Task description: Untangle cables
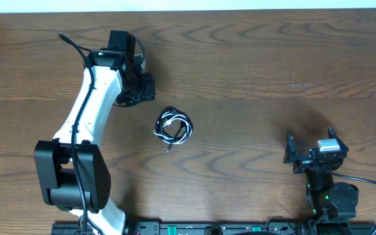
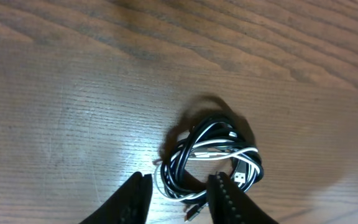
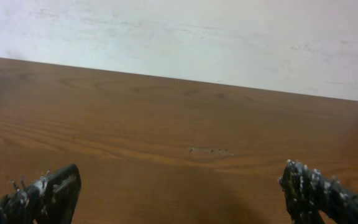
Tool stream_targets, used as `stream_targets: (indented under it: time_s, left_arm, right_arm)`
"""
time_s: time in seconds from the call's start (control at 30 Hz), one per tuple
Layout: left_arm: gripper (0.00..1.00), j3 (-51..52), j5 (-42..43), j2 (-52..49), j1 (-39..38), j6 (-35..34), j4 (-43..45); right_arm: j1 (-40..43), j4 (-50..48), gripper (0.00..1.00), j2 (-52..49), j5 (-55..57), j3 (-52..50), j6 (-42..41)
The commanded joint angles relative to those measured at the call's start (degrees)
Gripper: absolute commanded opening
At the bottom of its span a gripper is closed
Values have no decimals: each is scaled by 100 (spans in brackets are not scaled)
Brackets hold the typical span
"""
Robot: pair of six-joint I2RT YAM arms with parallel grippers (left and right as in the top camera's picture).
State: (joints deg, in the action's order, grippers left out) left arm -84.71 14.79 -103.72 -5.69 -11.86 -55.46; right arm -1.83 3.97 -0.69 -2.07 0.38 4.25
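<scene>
**Left jaws partly open above the cable bundle, right jaws wide and empty**

The left gripper (image 2: 179,180) has its jaws parted by a moderate gap and holds nothing. In the left wrist view its two dark fingers (image 2: 227,199) rise from the bottom edge. The cables (image 2: 213,155) show just beyond and slightly right of the gap, and the bundle's lowest loops appear between the fingertips. No finger can be seen touching a cord. From overhead, this gripper is at the upper left of the table (image 1: 253,65), apart from the bundle, which lies below it and to its right.

The cables lie as one small round coil near the middle of the table. Black cords and one white cord are wound through each other, a small plug shows at the coil's edge, and a short end sticks out at the bottom.

The right gripper (image 3: 180,174) has its jaws spread wide with only bare wood between them. It is at the lower right of the table, well apart from the coil.
</scene>
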Motion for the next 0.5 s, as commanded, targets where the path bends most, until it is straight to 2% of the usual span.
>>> stream_targets:
  time_s: [0.0,0.03,0.07,0.1,0.2,0.23,0.33,0.47]
  left_arm:
    - [41,15,-52,-44,-13,13,-7]
    - [46,15,-52,-44,-13,15,-7]
    - [63,15,-55,-44,-13,15,-7]
    - [85,15,-103,-44,-13,15,11]
    - [89,15,-612,-44,-13,15,186]
    - [98,15,-844,-44,-13,15,308]
    - [99,15,-1270,-44,-11,15,680]
    - [99,15,-1360,-63,-11,15,946]
  right_arm:
    - [24,22,99,31,37,-7,72]
    - [24,22,99,31,39,-7,72]
    - [24,22,99,31,37,-7,74]
    - [24,22,99,31,39,-7,72]
    - [24,22,99,31,37,-7,74]
    - [24,22,99,31,37,-7,72]
    - [24,22,99,31,39,-7,72]
    - [24,22,99,31,37,-7,72]
